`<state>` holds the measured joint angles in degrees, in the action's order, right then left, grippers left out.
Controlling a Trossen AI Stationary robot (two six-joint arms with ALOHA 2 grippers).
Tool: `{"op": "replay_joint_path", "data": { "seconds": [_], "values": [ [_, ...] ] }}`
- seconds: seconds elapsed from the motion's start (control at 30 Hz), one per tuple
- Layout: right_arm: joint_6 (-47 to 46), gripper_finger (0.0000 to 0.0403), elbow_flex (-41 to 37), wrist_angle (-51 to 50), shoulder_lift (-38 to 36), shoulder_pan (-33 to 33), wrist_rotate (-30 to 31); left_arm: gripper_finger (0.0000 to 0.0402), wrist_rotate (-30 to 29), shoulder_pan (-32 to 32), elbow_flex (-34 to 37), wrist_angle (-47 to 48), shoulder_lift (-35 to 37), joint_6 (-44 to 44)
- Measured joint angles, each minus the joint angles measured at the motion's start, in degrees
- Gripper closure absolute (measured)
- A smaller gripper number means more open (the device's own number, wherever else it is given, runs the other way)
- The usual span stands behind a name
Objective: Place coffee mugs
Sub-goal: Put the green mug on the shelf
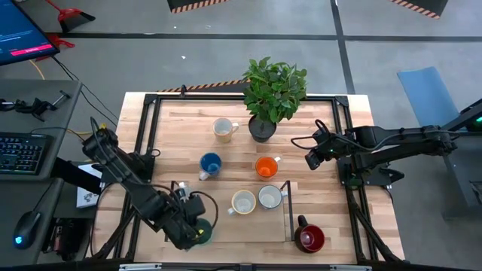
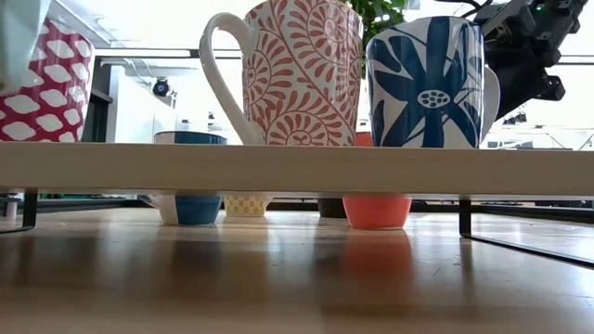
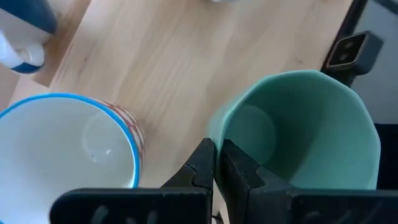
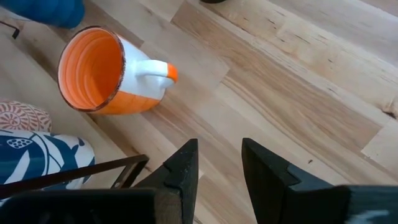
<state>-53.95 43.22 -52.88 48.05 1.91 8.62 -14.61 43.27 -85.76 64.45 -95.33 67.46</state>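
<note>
1. Table [image 1: 188, 120] — the pale wooden work surface I see from above, with a dark frame along its edges and a raised wooden board [image 1: 248, 226] at the near side.
2. Potted plant [image 1: 273, 90] — leafy green, in a dark round pot at the far middle of the table.
3. Left arm — reaching from the table's left edge to the near-left corner of the board. I read its gripper [image 3: 217, 163] as clamped on the rim of the teal green mug [image 3: 305, 130], one finger inside the rim and one outside, almost touching each other.
4. Right arm — stretched in from the right edge; its gripper [image 4: 217, 163] hangs over bare wood with the fingers apart and nothing between them, near the orange mug.
5. Mugs on the board — a white mug with red leaf pattern [image 2: 292, 74] and a blue-flowered mug [image 2: 425, 83] side by side at mid-board; the dark red mug [image 1: 309, 238] is off the board, just right of its near-right corner.
6. Mugs on the bare table — the orange mug [image 4: 102, 71], the blue mug [image 1: 210, 163] to its left, and a cream mug [image 1: 223, 129] farther back, just left of the plant.
</note>
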Motion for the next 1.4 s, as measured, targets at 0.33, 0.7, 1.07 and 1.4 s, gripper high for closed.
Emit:
{"op": "replay_joint_path", "data": {
  "seconds": [0.33,0.7,1.07,1.4],
  "values": [
    [-1.49,0.0300,0.00,0.40,0.00,0.00,-0.28,0.0401,0.39,0.42,0.00,2.53,-2.23,1.36],
    [-1.51,0.0300,0.00,0.43,0.00,0.00,-0.72,0.0401,0.60,0.72,0.00,5.39,-2.64,2.23],
    [-1.12,0.0300,0.00,0.43,0.00,0.00,-0.70,0.0387,2.49,0.70,0.00,5.85,-2.64,3.03],
    [-1.07,0.0300,0.00,0.43,0.00,0.00,-0.68,0.0382,3.13,0.70,0.00,6.42,-2.64,3.93]
  ]
}}
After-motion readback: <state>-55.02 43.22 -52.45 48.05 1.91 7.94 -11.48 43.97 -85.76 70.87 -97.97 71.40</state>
